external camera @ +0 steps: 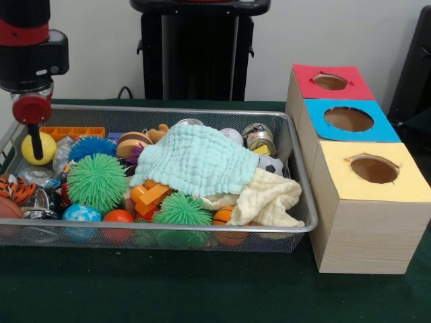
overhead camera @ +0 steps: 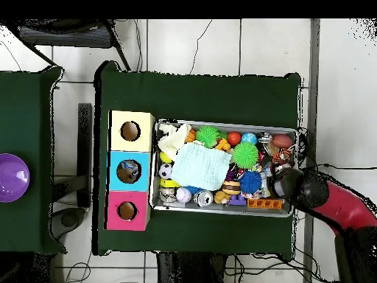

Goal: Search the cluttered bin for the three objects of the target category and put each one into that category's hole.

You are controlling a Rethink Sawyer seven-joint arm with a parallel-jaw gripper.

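The silver wire mesh bin [external camera: 202, 111] is full of toys. A mint cloth [external camera: 195, 160] and a cream cloth [external camera: 269, 198] lie over the middle and right. Around them are green spiky balls [external camera: 97, 180], a blue spiky ball [external camera: 91, 147], a yellow ball [external camera: 47, 149], orange blocks [external camera: 149, 196], a soccer ball [external camera: 271, 164] and a small basketball [external camera: 224, 217]. My gripper [external camera: 35, 138] hangs over the bin's left end, just in front of the yellow ball. In the overhead view the gripper [overhead camera: 282, 179] is at the right end of the bin [overhead camera: 221, 211]. Three wooden boxes stand beside the bin, each with a hole: red top [external camera: 331, 82], blue top [external camera: 349, 120], yellow top [external camera: 374, 169].
The boxes stand close against the bin's right side in the front view. The black pedestal [external camera: 195, 54] stands behind the bin. In the overhead view a purple bowl [overhead camera: 11, 177] sits on a separate green table at the left.
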